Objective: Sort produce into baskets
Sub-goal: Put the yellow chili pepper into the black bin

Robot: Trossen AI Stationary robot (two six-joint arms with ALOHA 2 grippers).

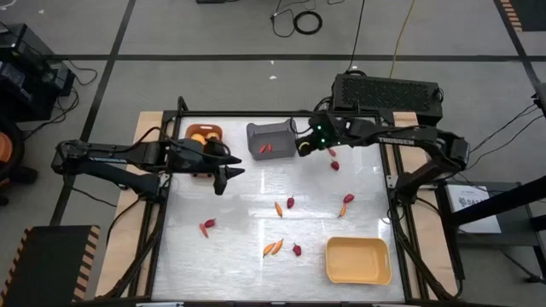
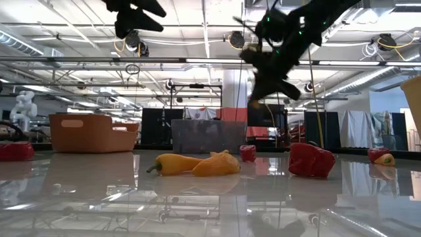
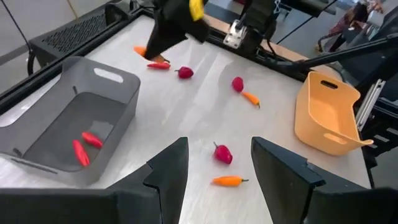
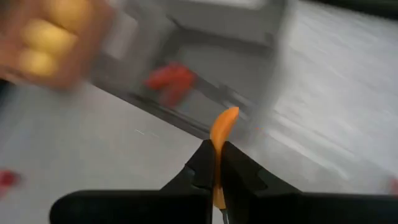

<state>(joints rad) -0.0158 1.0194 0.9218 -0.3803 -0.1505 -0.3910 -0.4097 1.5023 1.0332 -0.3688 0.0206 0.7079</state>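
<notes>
My right gripper (image 1: 304,147) hangs above the table just beside the dark grey basket (image 1: 270,140), shut on a slim orange pepper piece (image 4: 222,127). The grey basket holds two red pepper pieces (image 3: 84,146). My left gripper (image 1: 223,175) hovers open in front of the orange-brown basket (image 1: 205,135), which holds yellow fruits. In the left wrist view a dark-red berry (image 3: 222,154) and an orange pepper (image 3: 229,181) lie on the table far below its fingers. The pale yellow basket (image 1: 358,260) stands at the near right. My right gripper pinches the orange pepper piece between its two fingers at the lower part (image 4: 218,146). The curved free end (image 4: 228,114) sticks out past the fingertips. The fingers slant downward toward the grey basket, and the pepper is lifted clear of the table.
Loose produce lies across the table's middle: a berry and pepper pair (image 1: 285,205), two pieces at the near left (image 1: 207,226), orange peppers and a berry (image 1: 281,248), a pair toward the right (image 1: 345,205), and red pieces (image 1: 334,162) near my right gripper.
</notes>
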